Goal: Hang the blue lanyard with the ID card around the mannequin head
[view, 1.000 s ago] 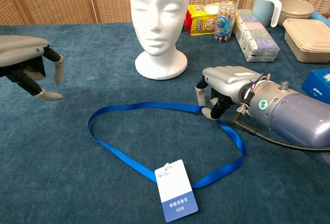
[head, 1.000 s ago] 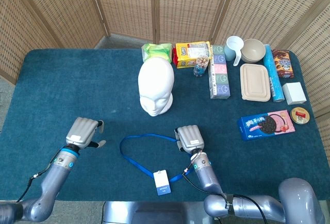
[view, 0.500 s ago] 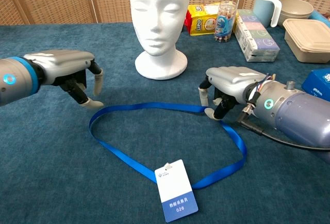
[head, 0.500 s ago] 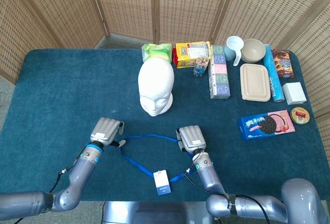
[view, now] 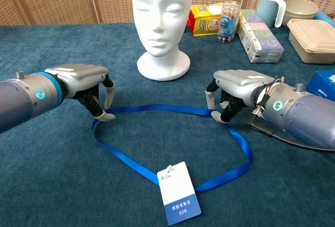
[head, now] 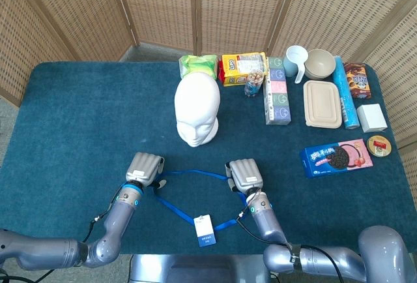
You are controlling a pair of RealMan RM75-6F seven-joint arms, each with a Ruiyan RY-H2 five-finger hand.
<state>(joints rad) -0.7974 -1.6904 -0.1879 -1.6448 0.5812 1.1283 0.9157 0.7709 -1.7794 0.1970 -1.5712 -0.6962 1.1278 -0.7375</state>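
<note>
The white mannequin head (head: 197, 117) (view: 159, 18) stands upright mid-table. In front of it the blue lanyard (head: 189, 173) (view: 157, 110) lies flat in a loop, with its ID card (head: 204, 229) (view: 179, 193) nearest me. My left hand (head: 144, 167) (view: 84, 80) hovers palm-down over the loop's left end; its fingers are apart and one fingertip touches the strap. At the loop's right side, my right hand (head: 244, 175) (view: 238, 83) has its fingers curled down and appears to pinch the strap.
Along the back right stand a green packet (head: 197, 65), a yellow snack bag (head: 242, 68), a jar (head: 254, 82), tissue boxes (head: 277, 90), a cup (head: 296, 61), a bowl (head: 320, 63) and a lunchbox (head: 322, 104). A cookie box (head: 335, 158) lies right of my right hand.
My left hand has moved right from the table's left side to the loop's left end. The right hand has edged slightly right, and the strap's right side has shifted with it.
</note>
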